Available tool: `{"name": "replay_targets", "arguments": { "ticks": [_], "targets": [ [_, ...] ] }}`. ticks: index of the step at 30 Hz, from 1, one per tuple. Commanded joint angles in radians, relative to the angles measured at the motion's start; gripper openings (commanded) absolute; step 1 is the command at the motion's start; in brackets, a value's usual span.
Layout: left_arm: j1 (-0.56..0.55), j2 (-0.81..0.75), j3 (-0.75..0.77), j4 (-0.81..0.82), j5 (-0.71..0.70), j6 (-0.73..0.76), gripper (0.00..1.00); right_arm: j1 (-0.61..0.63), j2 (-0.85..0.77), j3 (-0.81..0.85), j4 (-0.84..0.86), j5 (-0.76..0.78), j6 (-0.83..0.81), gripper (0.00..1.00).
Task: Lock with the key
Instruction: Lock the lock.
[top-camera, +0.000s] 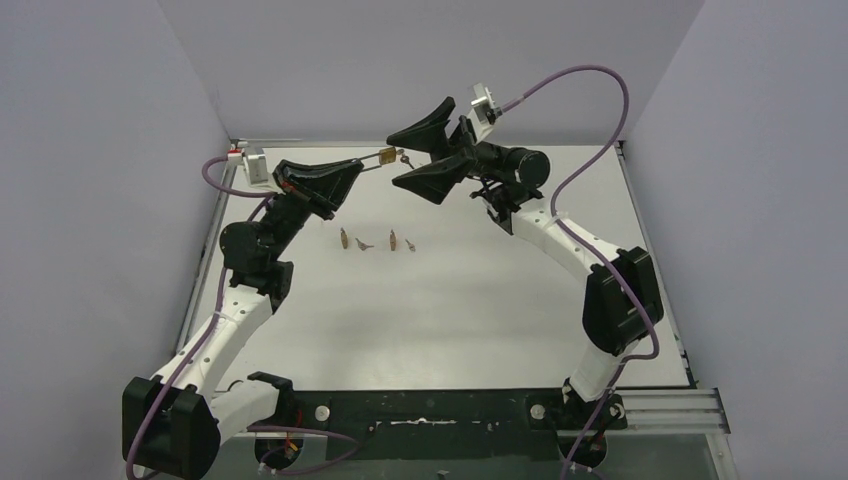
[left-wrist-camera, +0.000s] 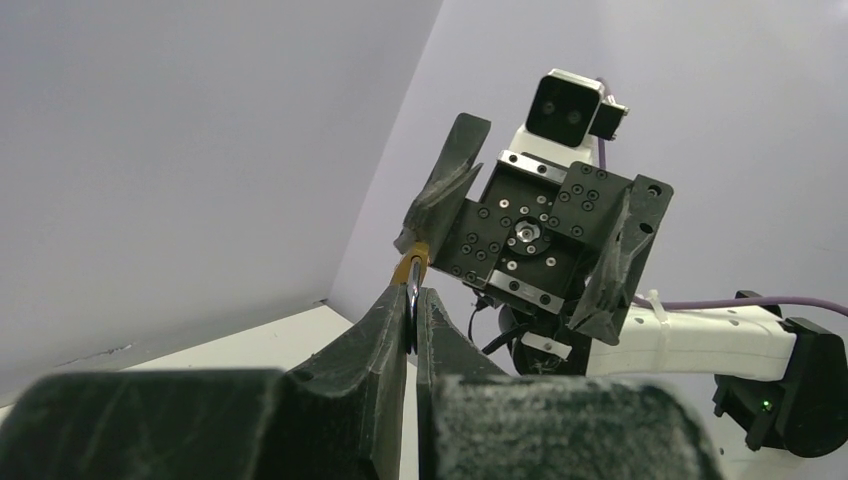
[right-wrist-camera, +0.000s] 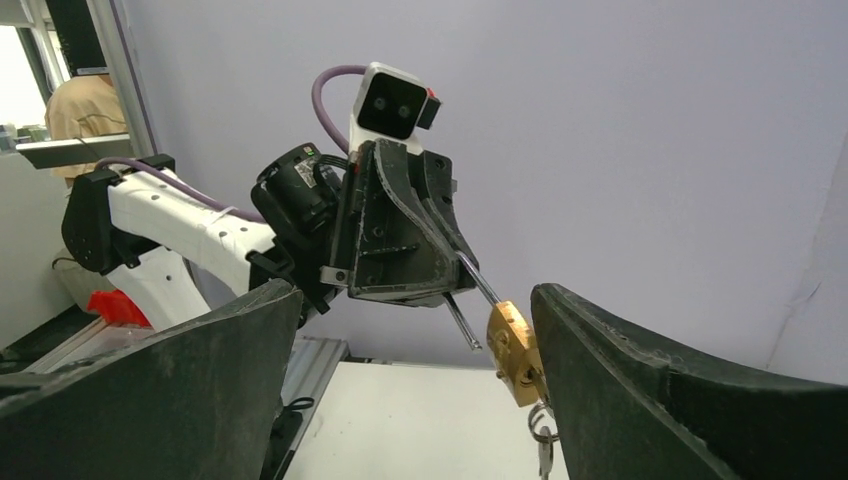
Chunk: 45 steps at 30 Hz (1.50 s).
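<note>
A brass padlock (top-camera: 385, 156) is held in the air at the back of the table. My left gripper (top-camera: 358, 167) is shut on its steel shackle (right-wrist-camera: 480, 285); the shackle is open, with one leg free of the body. In the left wrist view the gripper (left-wrist-camera: 413, 292) pinches the shackle, with the padlock (left-wrist-camera: 411, 266) just past its tips. A key on a ring (right-wrist-camera: 541, 430) hangs at the padlock's (right-wrist-camera: 512, 347) lower end. My right gripper (right-wrist-camera: 415, 300) is wide open around the padlock, which is close to its right finger (right-wrist-camera: 660, 390). It also shows in the top view (top-camera: 396, 158).
Several small brown objects (top-camera: 376, 241) lie in a row on the white table (top-camera: 480, 310) below the grippers. Grey walls close in the back and both sides. The left wrist camera (right-wrist-camera: 392, 102) faces my right gripper at close range.
</note>
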<state>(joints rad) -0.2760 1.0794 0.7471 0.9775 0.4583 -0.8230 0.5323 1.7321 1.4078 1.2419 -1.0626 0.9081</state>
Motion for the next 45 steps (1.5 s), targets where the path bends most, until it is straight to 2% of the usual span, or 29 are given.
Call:
{"name": "replay_targets", "arguments": {
  "ticks": [1,9,14,18,24,35,45],
  "targets": [
    [0.001,-0.012,0.057,0.081,0.007,-0.015,0.00,0.006,0.024,0.053,0.005,0.023,-0.055,0.88],
    [0.004,-0.027,0.054,0.078,0.003,-0.019,0.00,0.013,0.062,0.101,0.000,0.022,-0.043,0.87],
    [0.008,-0.022,0.054,0.077,-0.003,-0.018,0.00,0.017,0.064,0.106,-0.003,0.014,-0.035,0.76],
    [0.019,-0.025,0.043,0.078,-0.019,-0.018,0.00,0.017,0.061,0.102,-0.016,0.007,-0.037,0.73],
    [0.022,-0.029,0.042,0.082,-0.020,-0.021,0.00,0.016,0.071,0.104,-0.026,-0.004,-0.028,0.62],
    [0.024,-0.031,0.040,0.086,-0.024,-0.023,0.00,0.020,0.093,0.121,-0.021,-0.020,0.004,0.57],
    [0.026,-0.027,0.035,0.087,-0.020,-0.015,0.00,0.021,0.113,0.145,-0.027,-0.025,0.026,0.44]
  ]
}}
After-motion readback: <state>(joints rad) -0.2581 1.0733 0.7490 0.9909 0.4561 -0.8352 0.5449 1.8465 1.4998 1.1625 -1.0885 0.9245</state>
